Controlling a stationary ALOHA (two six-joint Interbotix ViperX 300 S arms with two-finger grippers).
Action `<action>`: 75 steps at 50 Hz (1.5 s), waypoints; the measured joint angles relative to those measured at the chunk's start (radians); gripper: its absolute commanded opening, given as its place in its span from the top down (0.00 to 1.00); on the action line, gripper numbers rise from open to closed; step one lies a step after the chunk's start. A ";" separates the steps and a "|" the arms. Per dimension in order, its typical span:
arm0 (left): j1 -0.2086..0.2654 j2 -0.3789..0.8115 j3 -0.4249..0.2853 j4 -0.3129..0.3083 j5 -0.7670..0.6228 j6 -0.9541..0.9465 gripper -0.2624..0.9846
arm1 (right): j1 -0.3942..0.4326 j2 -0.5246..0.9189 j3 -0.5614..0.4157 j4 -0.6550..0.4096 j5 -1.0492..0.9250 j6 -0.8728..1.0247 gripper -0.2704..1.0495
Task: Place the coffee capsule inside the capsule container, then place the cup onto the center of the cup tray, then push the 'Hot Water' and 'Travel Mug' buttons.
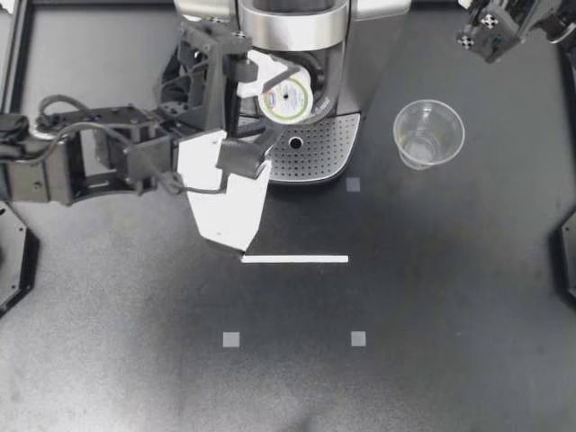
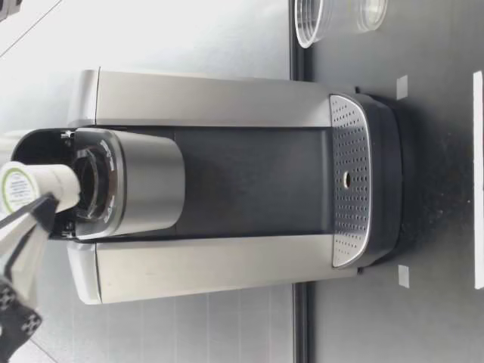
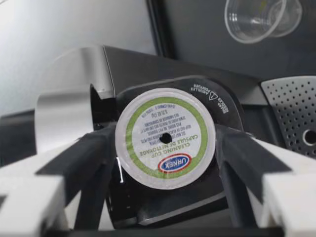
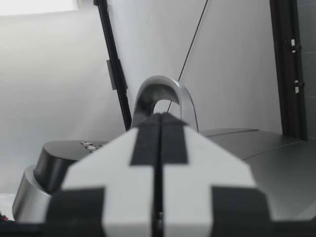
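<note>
From above, my left end effector [image 1: 270,101] reaches over the coffee machine [image 1: 297,18] and grips the coffee capsule [image 1: 288,95] over the open capsule container [image 1: 317,83]. The clear cup [image 1: 428,133] stands on the bench [image 1: 405,297] beside the cup tray [image 1: 317,151], apart from it. My right end effector [image 1: 481,31] hangs at the far corner, well away from both.

At bench height, the coffee capsule [image 2: 30,189] is tilted at the mouth of the capsule container [image 2: 91,185], not seated. The cup tray [image 2: 348,181] below is bare.

In the left wrist view, both fingers [image 3: 84,158] press the coffee capsule [image 3: 165,138] from two sides, its foil lid facing the camera.

In the right wrist view, the right end effector [image 4: 159,148] is closed on nothing, its fingers pressed together.
</note>
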 measured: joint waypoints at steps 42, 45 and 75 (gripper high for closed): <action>0.026 0.043 -0.002 0.043 -0.011 -0.020 0.21 | 0.000 -0.003 0.014 0.003 -0.009 0.002 0.76; 0.025 0.049 -0.003 0.052 -0.011 -0.035 0.20 | 0.000 -0.003 0.018 0.003 -0.014 0.002 0.76; -0.008 0.002 0.029 0.084 -0.040 -0.184 0.20 | 0.000 0.008 0.011 0.006 -0.018 0.025 0.76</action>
